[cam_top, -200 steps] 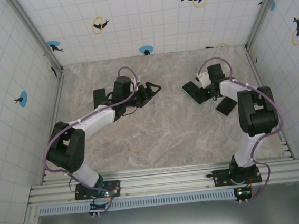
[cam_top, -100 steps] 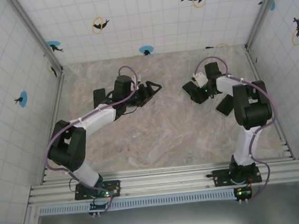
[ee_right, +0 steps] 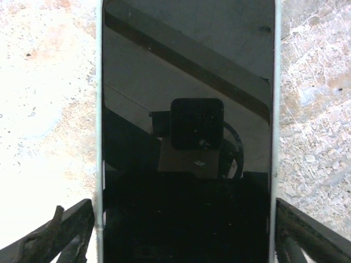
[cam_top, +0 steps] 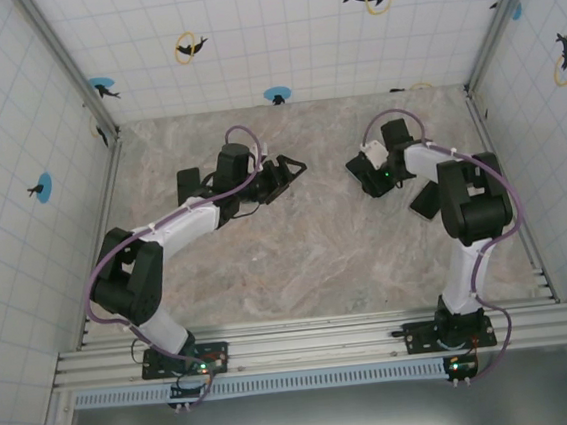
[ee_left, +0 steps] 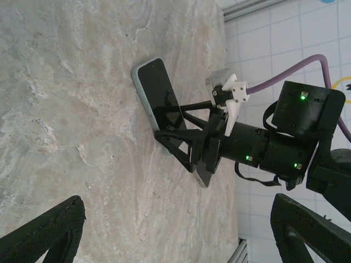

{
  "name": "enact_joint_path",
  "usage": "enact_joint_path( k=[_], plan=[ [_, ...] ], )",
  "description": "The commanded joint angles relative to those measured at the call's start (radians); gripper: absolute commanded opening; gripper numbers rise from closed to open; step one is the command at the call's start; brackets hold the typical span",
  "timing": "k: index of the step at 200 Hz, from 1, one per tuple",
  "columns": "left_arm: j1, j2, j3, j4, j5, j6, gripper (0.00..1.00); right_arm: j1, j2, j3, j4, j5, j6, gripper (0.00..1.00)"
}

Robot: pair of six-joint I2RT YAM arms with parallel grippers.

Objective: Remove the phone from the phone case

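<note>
right wrist view: the phone (ee_right: 186, 82) lies flat, screen up, on the table (ee_left: 66, 82). the phone case (ee_right: 99, 109) is judged to be the light border along both long edges of the screen. on that reading, the phone sits inside it.

tool state, right gripper (ee_right: 186, 222): it is directly over the phone, one finger outside each long edge. the fingers are just beside the edges. you cannot tell from the pictures whether they press on them, so do not assume a grip.

tool state, left gripper (ee_left: 178, 211): its jaws stand wide and hold nothing. it is well apart from the phone, on the left-arm side, and faces it across bare table.

other items in the top external view: a dark flat thing (cam_top: 425, 201) lies just beside the phone, on the side toward the right arm's base. a second dark flat thing (cam_top: 189, 185) lies well apart from the phone, beyond the left gripper. you cannot tell what either is.

progress, as a judgement: the approach on the phone is made. nothing has been separated. left to do: secure the phone or its case, peel the border off a corner, lift the phone clear.
</note>
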Motion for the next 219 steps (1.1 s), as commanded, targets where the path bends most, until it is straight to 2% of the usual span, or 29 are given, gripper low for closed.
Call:
enact_joint_path(
  k=[1, 22, 48, 77, 128, 182, 201, 219],
  plan=[
    [-0.006, 0.010, 0.017, -0.035, 0.022, 0.030, 0.89, 0.016, 0.045, -0.020, -0.082, 0.104, -0.032, 0.78],
    [-0.005, 0.009, 0.014, -0.039, 0.022, 0.030, 0.89, 0.026, 0.044, -0.043, -0.078, 0.129, -0.031, 0.74],
    [-0.006, 0.009, 0.015, -0.040, 0.026, 0.027, 0.89, 0.025, 0.025, -0.053, -0.074, 0.118, -0.005, 0.62],
    [-0.006, 0.012, 0.020, -0.029, 0.030, 0.018, 0.89, 0.021, -0.041, -0.084, -0.019, 0.069, 0.061, 0.58],
    [-0.007, 0.021, 0.024, 0.000, 0.036, -0.003, 0.89, 0.000, -0.170, -0.145, 0.104, -0.080, 0.235, 0.53],
    [-0.020, 0.051, 0.064, 0.007, 0.038, -0.011, 0.88, -0.012, -0.307, -0.281, 0.323, -0.252, 0.457, 0.52],
    [-0.029, 0.081, 0.097, 0.001, 0.038, -0.015, 0.88, -0.002, -0.339, -0.317, 0.365, -0.261, 0.501, 0.52],
    [-0.039, 0.110, 0.122, 0.003, 0.051, -0.025, 0.87, 0.018, -0.332, -0.314, 0.312, -0.226, 0.455, 0.53]
  ],
)
